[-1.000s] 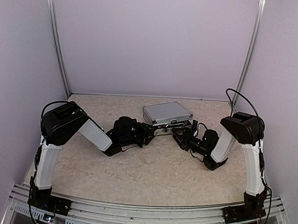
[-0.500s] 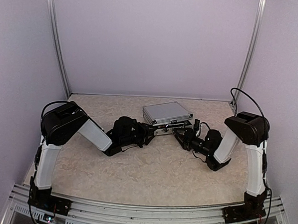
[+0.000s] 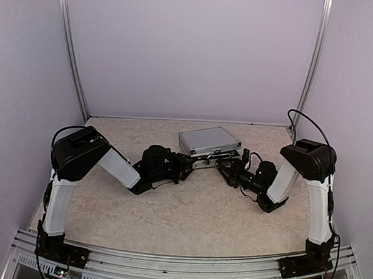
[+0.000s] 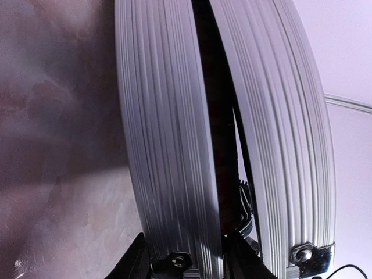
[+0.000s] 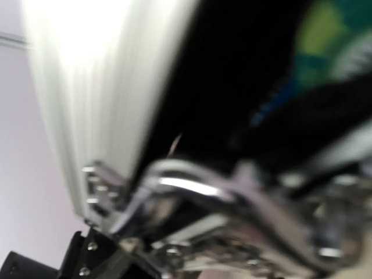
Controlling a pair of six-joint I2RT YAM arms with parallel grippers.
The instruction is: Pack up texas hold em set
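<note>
Lavender walls (image 3: 191, 52) enclose a beige marbled bench (image 3: 189, 208). The silver briefcase (image 3: 208, 140) lies near the middle of the far edge, lid slightly ajar. The left jaws pinch its lower shell at the near left corner. The right jaws sit by the front latch (image 5: 192, 185), too blurred to tell their state.

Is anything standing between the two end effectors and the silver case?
Nothing visible does. The left end effector straddles one half of the case at its front edge, and the right end effector is at that edge too.
</note>
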